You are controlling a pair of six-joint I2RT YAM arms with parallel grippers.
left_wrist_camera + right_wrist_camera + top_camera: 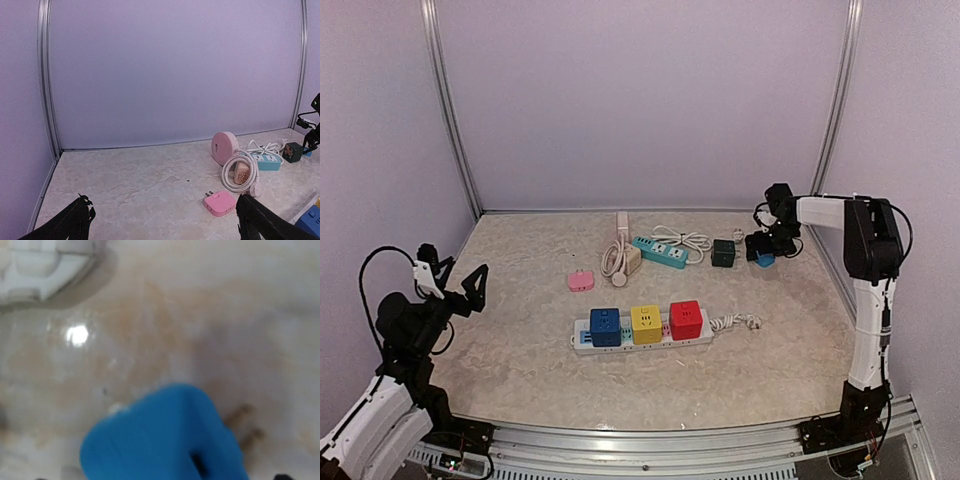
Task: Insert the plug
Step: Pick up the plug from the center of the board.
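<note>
- Right up against the right wrist lens is the blue plug (160, 440), blurred and filling the lower frame. Its two metal prongs (245, 422) point right, just above the marbled table (520, 340).
- From the top view, the right gripper (764, 252) is down over that blue plug at the far right of the table, just beside a dark green cube adapter (723, 252).
- Only slivers of dark fingertip show at the bottom edge of the wrist view, so I cannot tell whether the right gripper has the plug or how wide it stands.
- Over on the left, the left gripper (165, 225) is raised off the table near the left edge, fingers (75, 222) spread wide, nothing between them.
- Mid-table lies the white power strip (640, 335) with a blue cube (605, 326), a yellow cube (646, 322) and a red cube (686, 318) standing in a row on it. It is well apart from the blue plug.
- Behind it lie a small pink plug (581, 281), a coiled white cable (615, 260) and a teal power strip (660, 252).
</note>
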